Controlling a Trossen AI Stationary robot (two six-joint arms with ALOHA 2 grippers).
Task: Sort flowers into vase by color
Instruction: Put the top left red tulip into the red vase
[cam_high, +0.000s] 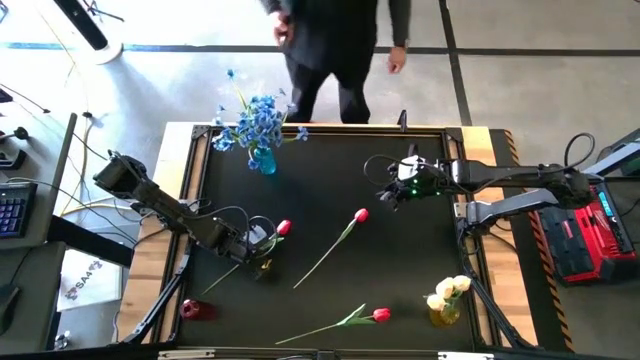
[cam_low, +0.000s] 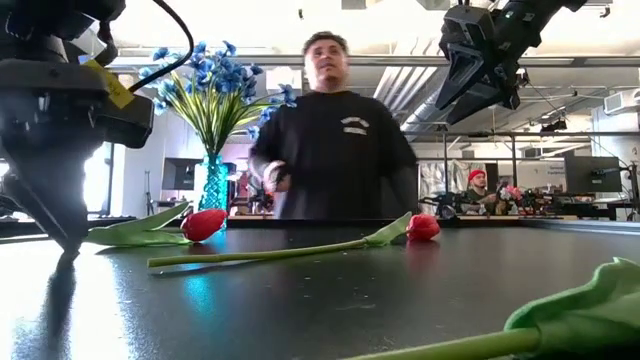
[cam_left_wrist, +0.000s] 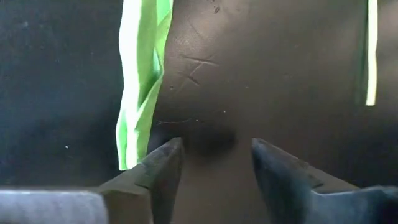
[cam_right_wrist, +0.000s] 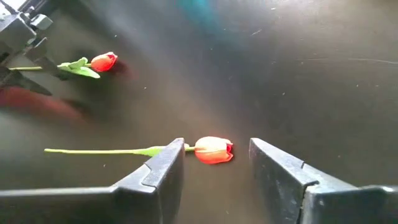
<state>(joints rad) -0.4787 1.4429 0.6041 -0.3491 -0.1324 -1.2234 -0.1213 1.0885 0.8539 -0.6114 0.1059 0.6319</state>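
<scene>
Three red tulips lie flat on the black table: one (cam_high: 284, 228) beside my left gripper, one (cam_high: 360, 214) mid-table, and one (cam_high: 380, 315) near the front edge. My left gripper (cam_high: 262, 255) is down at the table, open, with only bare tabletop between its fingers (cam_left_wrist: 214, 146). The nearest tulip's green leaf (cam_left_wrist: 140, 81) lies just outside one finger (cam_left_wrist: 163, 163); I cannot tell whether they touch. My right gripper (cam_high: 390, 193) hangs open high above the table, and the mid-table tulip's head (cam_right_wrist: 213, 150) shows far below it.
A blue vase of blue sprays (cam_high: 262, 140) stands at the far left. A small red vase (cam_high: 190, 310) stands at the near left, and a yellow vase with pale yellow tulips (cam_high: 447, 300) at the near right. A person (cam_high: 335, 40) stands behind the far edge.
</scene>
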